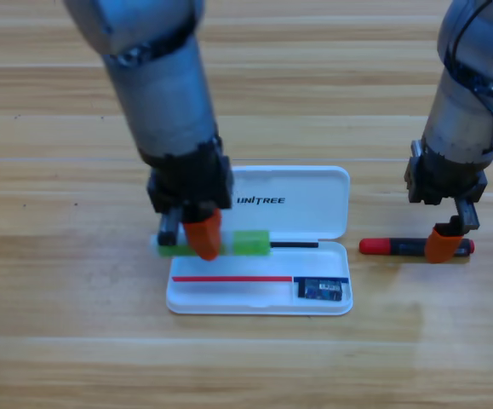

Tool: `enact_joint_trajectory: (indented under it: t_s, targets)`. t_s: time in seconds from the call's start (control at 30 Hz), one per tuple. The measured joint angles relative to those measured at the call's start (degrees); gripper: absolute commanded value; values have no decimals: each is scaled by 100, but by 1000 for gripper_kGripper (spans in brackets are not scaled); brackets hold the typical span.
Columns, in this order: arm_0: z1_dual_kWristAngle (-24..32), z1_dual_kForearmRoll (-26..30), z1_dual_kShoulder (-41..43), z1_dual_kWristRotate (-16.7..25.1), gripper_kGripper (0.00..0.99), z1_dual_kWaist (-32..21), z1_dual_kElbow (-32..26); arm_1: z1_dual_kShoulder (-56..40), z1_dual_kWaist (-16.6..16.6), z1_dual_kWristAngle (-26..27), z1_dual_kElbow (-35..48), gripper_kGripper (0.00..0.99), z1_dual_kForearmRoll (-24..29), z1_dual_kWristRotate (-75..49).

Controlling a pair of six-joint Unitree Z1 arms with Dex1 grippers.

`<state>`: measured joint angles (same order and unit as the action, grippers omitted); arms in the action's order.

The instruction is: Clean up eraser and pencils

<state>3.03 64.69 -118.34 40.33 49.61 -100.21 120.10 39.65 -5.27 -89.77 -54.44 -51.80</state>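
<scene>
My left gripper (202, 239) is shut on the light-green pencil (251, 243) and holds it level over the back edge of the white case's tray (255, 305), along the hinge line. The eraser (323, 290) lies in the tray's right front corner. To the right of the case, the red pencil with the black barrel (395, 247) lies flat on the table. My right gripper (444, 241) points down onto its right end, where one orange jaw covers the barrel.
The case's lid (301, 183) lies open and flat behind the tray, marked UNITREE. Bare wooden table (76, 341) surrounds the case on all sides.
</scene>
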Motion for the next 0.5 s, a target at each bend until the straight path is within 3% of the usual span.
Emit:
enact_joint_trajectory:
  t_s: [0.27,0.5]
  targets:
    - [0,-8,-310,-39,0,95,-157,326,-190,143,-31,907,18,-140]
    - [0,-108,-483,-38,0,100,-163,510,-207,359,-70,810,138,-317]
